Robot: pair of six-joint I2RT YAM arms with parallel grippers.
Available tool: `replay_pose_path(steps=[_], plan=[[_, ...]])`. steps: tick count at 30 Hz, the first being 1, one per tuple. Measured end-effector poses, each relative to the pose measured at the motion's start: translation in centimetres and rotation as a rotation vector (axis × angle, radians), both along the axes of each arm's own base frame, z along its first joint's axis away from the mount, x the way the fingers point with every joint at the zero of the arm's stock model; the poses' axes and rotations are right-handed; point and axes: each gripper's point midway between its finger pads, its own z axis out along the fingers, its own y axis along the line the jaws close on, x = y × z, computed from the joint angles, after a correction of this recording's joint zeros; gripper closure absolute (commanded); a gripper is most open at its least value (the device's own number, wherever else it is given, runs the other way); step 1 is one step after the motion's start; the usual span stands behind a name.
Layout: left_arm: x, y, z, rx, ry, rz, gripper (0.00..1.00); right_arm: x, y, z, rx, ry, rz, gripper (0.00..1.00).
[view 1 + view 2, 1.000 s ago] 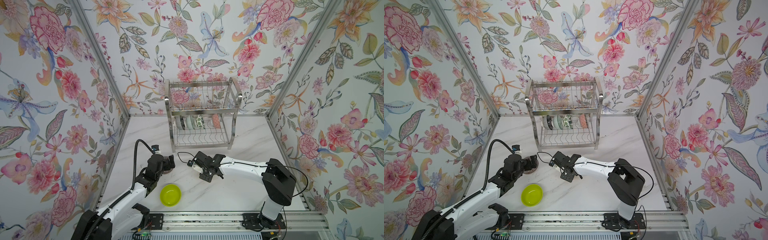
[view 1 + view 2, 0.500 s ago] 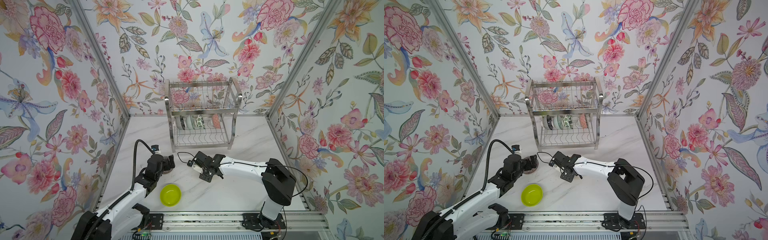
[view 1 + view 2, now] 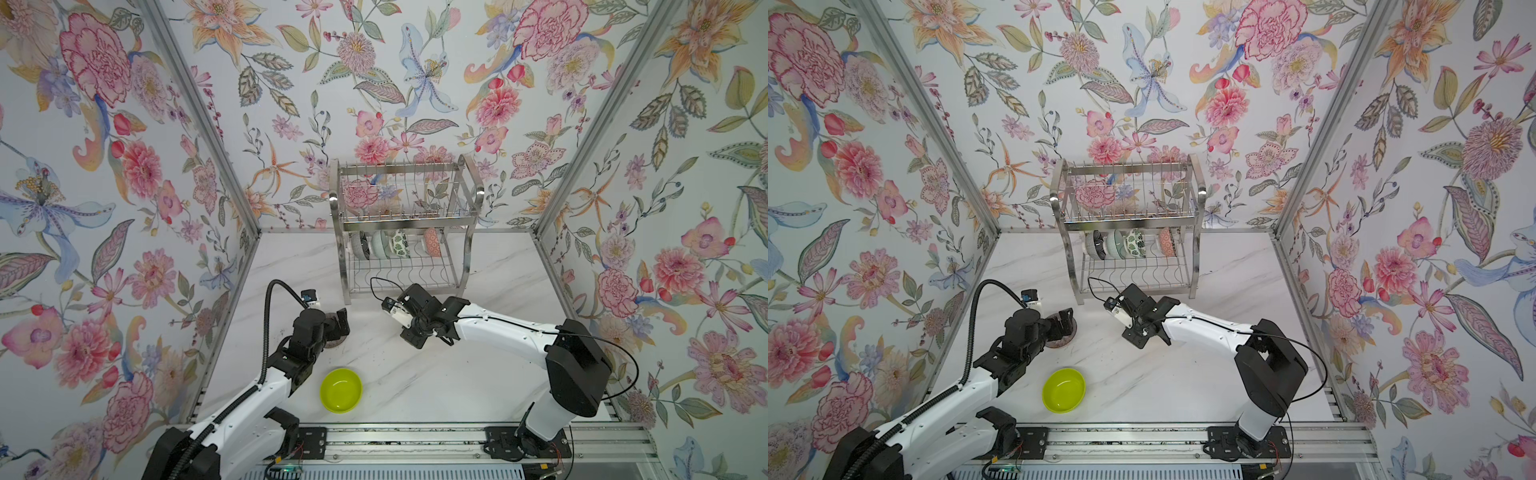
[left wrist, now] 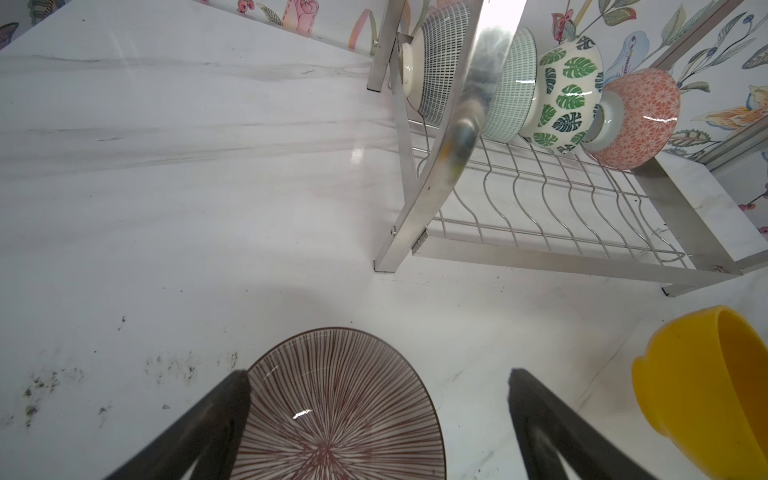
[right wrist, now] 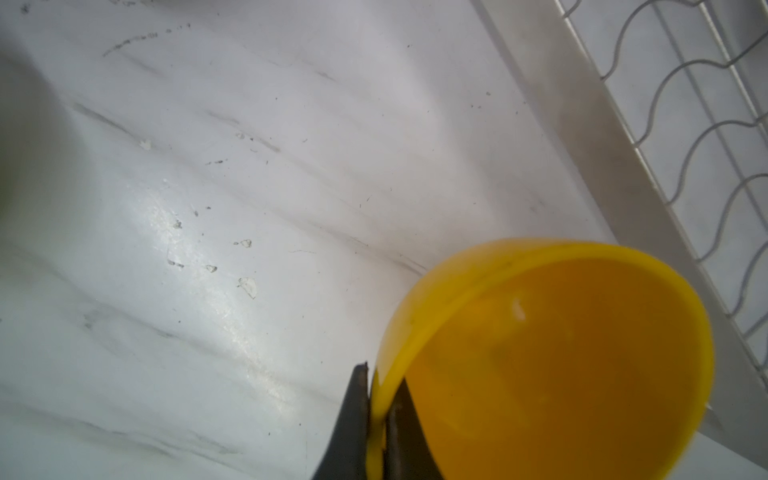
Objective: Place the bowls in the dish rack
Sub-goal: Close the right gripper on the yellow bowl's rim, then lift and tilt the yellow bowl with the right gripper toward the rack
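Since a second ago the left arm is barely shifting, but the right arm has risen a little and its fingers [image 5: 365,390] are now pinching tight where they were still narrowing. They are gripping the wall of the orange-yellow bowl [image 5: 561,353], one finger inside the rim and one outside. That bowl is lying tipped on its side just in front of the lower front bar of the dish rack [image 3: 409,224]; whether it is resting on the bench [image 3: 457,395] I cannot tell, and in both top views the right arm is covering it.

The left fingers [image 3: 338,326] are standing wide apart over the pinkish-brown ribbed bowl [image 4: 340,415], which is sitting upright on the bench near the rack's front left post. One finger is at the bowl's rim and the other is clear of it.

The lime green bowl [image 3: 340,390] is sitting upright near the front edge of the bench, well apart from both arms.

On the rack's lower tier four bowls are standing on edge in a row: the dark navy bowl [image 4: 440,62], the pale mint bowl [image 4: 513,91], the green-leaf bowl [image 4: 569,91] and the orange-outside bowl [image 4: 640,120].
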Motion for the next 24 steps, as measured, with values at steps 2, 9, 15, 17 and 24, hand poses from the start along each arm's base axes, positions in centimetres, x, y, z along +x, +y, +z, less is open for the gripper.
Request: replay_pose_path(steps=[2, 9, 15, 17, 24], plan=[[0.0, 0.0, 0.2, -0.003, -0.005, -0.002, 0.01, 0.4, 0.3, 0.6, 0.040, -0.004, -0.015, 0.95], [-0.2, -0.5, 0.4, -0.019, -0.008, -0.028, 0.01, 1.8, 1.2, 2.7, 0.193, -0.029, -0.059, 0.95], [-0.5, -1.3, 2.1, -0.013, -0.015, -0.092, 0.01, 3.4, 2.6, 4.5, 0.326, -0.086, -0.088, 0.95], [-0.5, -1.7, 3.6, -0.004, -0.033, -0.124, 0.01, 3.8, 3.2, 5.2, 0.375, -0.108, -0.092, 0.95], [-1.0, -3.5, 8.1, 0.047, -0.086, -0.282, 0.01, 5.6, 5.3, 8.6, 0.554, -0.206, -0.105, 0.95]])
